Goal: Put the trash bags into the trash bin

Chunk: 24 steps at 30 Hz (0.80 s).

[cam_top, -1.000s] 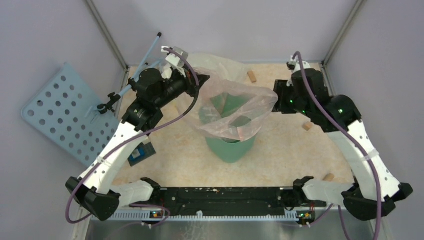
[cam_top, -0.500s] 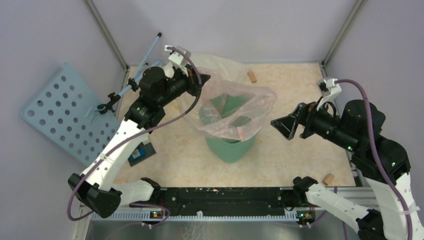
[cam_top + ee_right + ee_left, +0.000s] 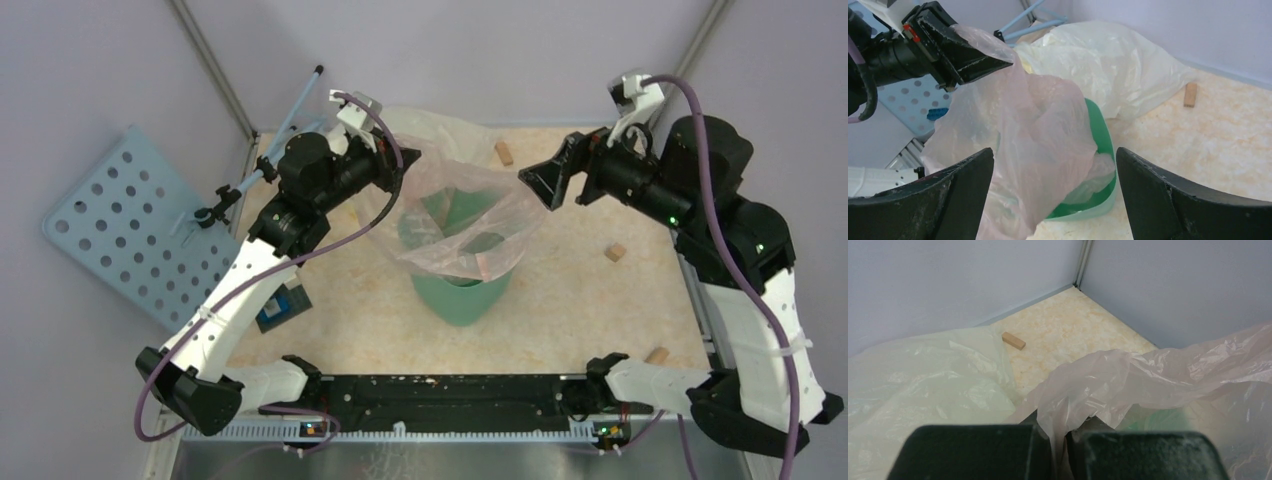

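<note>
The pink bag sits over the green bin. Its lower part hangs down inside the bin, and its crumpled mouth stands open above the rim. The bin stands upright near the middle of the table.

The left gripper is closed on the bag's far-left edge. In the left wrist view a fold of pink film is squeezed between the two fingers. The right gripper hangs above the table just beside the bag's right edge. Its fingers are spread wide with nothing between them, and I cannot tell whether it touches the film.

A larger pale-yellow bag lies slumped behind the bin, against the back wall. Three small wooden blocks lie on the table: one beside the yellow bag, one to the right of the bin, and one near the right arm's base. A blue perforated board leans in front of the left wall.
</note>
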Each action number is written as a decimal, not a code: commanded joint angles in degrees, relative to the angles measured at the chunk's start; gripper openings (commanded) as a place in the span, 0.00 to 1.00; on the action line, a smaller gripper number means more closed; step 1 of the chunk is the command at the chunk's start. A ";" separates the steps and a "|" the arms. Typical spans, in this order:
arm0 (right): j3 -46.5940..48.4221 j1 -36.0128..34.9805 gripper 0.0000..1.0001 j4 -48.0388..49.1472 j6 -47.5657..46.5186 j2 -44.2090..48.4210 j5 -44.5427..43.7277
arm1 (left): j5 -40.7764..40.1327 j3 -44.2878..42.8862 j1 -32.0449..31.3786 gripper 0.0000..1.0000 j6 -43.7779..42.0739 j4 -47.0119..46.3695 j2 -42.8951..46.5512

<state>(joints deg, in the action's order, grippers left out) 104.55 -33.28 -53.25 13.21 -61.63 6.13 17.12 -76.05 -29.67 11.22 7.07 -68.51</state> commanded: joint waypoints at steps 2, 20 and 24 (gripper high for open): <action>5.78 -0.47 0.91 -2.07 -4.28 -6.54 3.43 | 0.01 -2.98 0.23 0.00 -0.61 0.26 1.33; -7.16 -0.47 0.63 -1.19 -4.05 -5.91 -1.03 | 0.04 -1.04 0.23 0.00 -1.16 0.97 1.60; -12.94 -0.47 0.58 3.14 -2.00 -5.16 0.87 | 0.31 0.23 0.23 0.00 -0.65 0.80 1.48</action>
<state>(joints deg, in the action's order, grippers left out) 95.48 -33.28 -55.29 9.17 -68.40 7.29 17.06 -76.71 -29.67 10.52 8.60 -68.42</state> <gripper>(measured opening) 0.601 0.005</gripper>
